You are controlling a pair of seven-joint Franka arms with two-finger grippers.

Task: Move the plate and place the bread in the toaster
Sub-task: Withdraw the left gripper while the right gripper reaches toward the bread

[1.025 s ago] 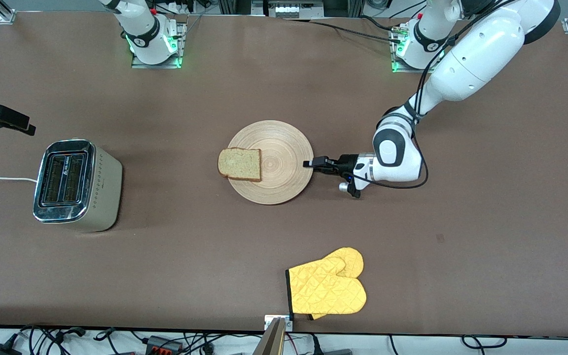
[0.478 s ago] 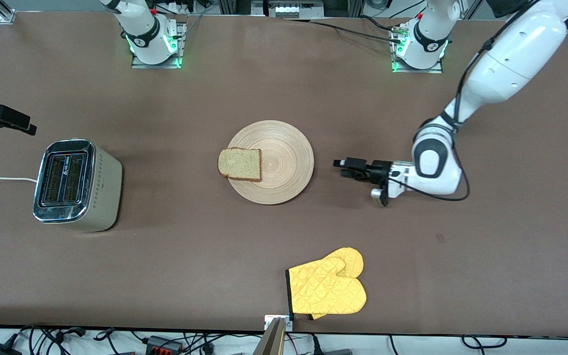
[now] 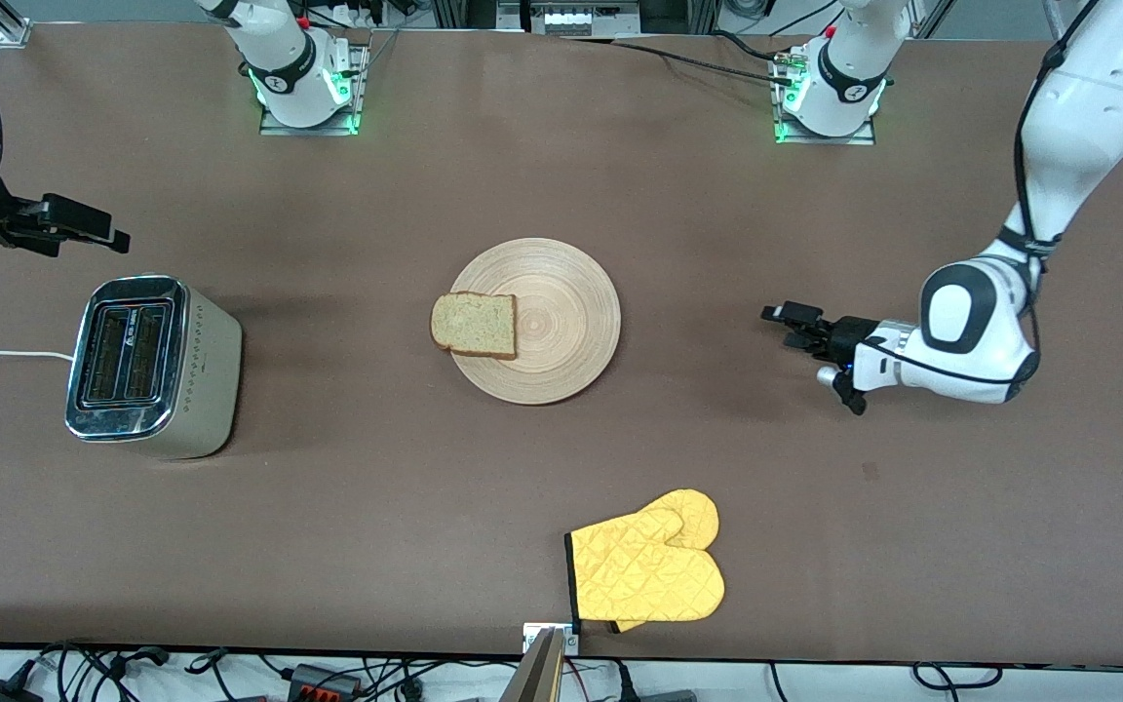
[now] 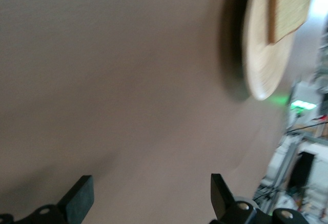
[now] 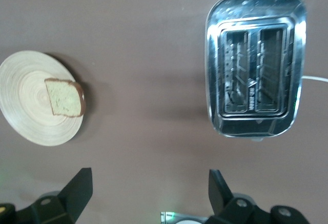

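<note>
the wooden plate (image 3: 534, 320) is the landmark, resting flat near the table's centre. the bread slice (image 3: 474, 325) lies on the plate at the rim toward the right arm's end, its crust overhanging the edge slightly. the toaster (image 3: 150, 365) stands well apart from the plate, toward the right arm's end, both slots facing up and empty, white cord (image 3: 1, 353) trailing off the table edge. a yellow oven mitt (image 3: 647, 569) lies nearer to the front camera than the plate.

the left gripper (image 3: 795, 326) is low over bare table, well apart from the plate toward the left arm's end, fingers spread and holding nothing. the right gripper (image 3: 84, 226) is over the table beside the toaster, fingers spread, empty.

handling, judged: the slice is probably light, soft and easily crushed. take it across the overhanging crust edge with light pressure, then lower it edge-first into a slot. the plate looks stiff and smooth, so it may slide.
</note>
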